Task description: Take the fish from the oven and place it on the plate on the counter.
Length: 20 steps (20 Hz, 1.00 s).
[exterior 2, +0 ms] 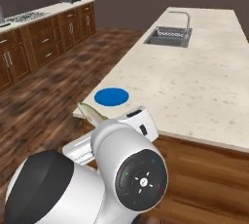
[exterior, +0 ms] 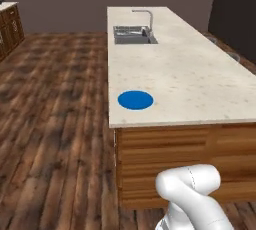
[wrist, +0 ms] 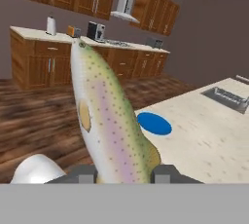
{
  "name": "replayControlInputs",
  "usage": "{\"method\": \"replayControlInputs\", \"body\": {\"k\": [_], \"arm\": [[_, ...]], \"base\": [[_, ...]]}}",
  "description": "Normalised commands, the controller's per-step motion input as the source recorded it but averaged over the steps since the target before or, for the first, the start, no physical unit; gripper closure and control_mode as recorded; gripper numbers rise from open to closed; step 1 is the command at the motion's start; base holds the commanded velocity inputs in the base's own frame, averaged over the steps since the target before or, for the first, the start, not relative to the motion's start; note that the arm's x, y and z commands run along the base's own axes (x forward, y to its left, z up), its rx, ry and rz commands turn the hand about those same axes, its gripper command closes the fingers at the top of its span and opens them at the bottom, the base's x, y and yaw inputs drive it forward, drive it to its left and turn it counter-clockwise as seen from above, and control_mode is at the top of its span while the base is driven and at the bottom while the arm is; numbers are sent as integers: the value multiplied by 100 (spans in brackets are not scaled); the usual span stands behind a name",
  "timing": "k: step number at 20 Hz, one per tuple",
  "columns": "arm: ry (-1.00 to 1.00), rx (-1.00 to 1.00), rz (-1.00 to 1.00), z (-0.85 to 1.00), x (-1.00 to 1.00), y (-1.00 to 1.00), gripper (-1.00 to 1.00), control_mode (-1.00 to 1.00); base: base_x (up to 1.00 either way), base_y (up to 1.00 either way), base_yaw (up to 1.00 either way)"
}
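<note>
The speckled green-and-pink fish (wrist: pixel 109 121) has its tail end hidden between the two dark finger tips (wrist: pixel 83 173) of the gripper (wrist: pixel 124 174), so the tail cannot be seen in the hand view. In the right base view only its pale head end (exterior 2: pixel 91 113) shows; the rest is covered by the white arm. The long beige speckled stone counter (exterior: pixel 200 79) is cut off by the right edge of the left base view, and its wooden front is partly hidden behind the arm. Small appliances (wrist: pixel 95 30) on the far wall counter include a coffee maker and a microwave.
</note>
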Motion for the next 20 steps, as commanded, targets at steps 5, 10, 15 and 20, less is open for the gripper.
{"method": "replayControlInputs", "body": {"k": [5, 10, 15, 20], "arm": [[0, 0, 0, 0, 0, 0, 100, 100], [0, 0, 0, 0, 0, 0, 100, 100], [0, 0, 0, 0, 0, 0, 100, 100], [0, 0, 0, 0, 0, 0, 100, 100]], "base": [[51, 18, -46], [62, 1, -36], [15, 86, -26], [2, 57, -12]]}}
